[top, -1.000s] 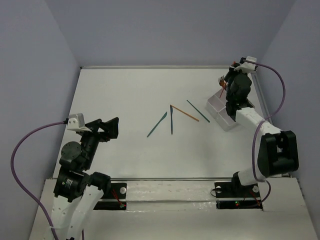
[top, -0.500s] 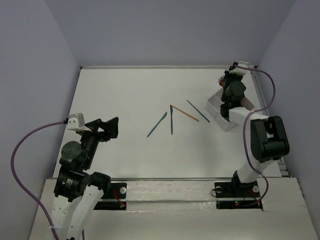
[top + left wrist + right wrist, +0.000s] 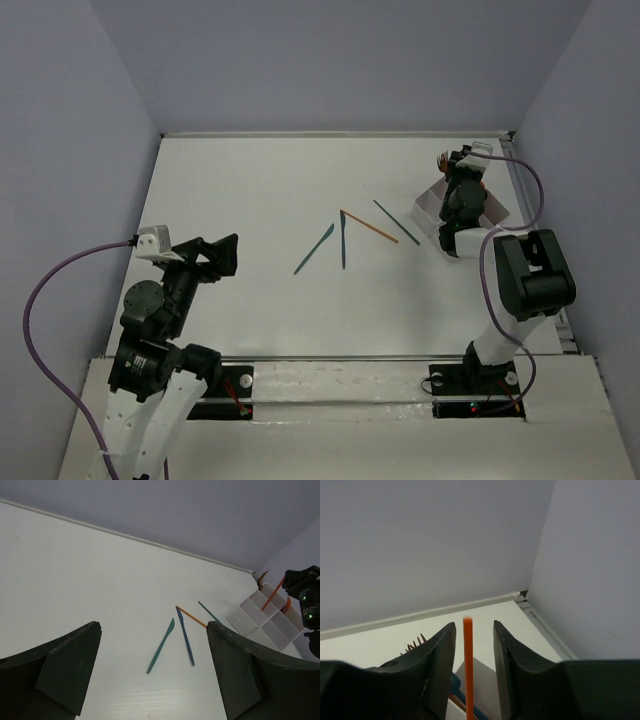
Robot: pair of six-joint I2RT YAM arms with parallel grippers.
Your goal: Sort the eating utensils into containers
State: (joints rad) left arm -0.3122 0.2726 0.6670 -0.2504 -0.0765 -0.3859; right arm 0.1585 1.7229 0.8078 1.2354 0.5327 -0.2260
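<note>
Here the left pincer (image 3: 152,630) gapes wide and empty near the counter's (image 3: 250,180) left edge, three teal utensils (image 3: 314,249) and one orange utensil (image 3: 368,226) lie mid-counter, and by the far right corner the right pincer (image 3: 473,625), slightly parted, loosely straddles an orange handle (image 3: 468,670) above the mostly arm-hidden tray (image 3: 240,625).

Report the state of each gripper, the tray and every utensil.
Left gripper: open, empty.
Right gripper: open over the tray.
Upright orange utensil: between the right fingers, gap either side.
Tray: orange utensils standing in it.
Left teal utensil: flat on table.
Middle teal utensil: flat on table.
Loose orange utensil: flat on table.
Right teal utensil: flat on table.
</note>
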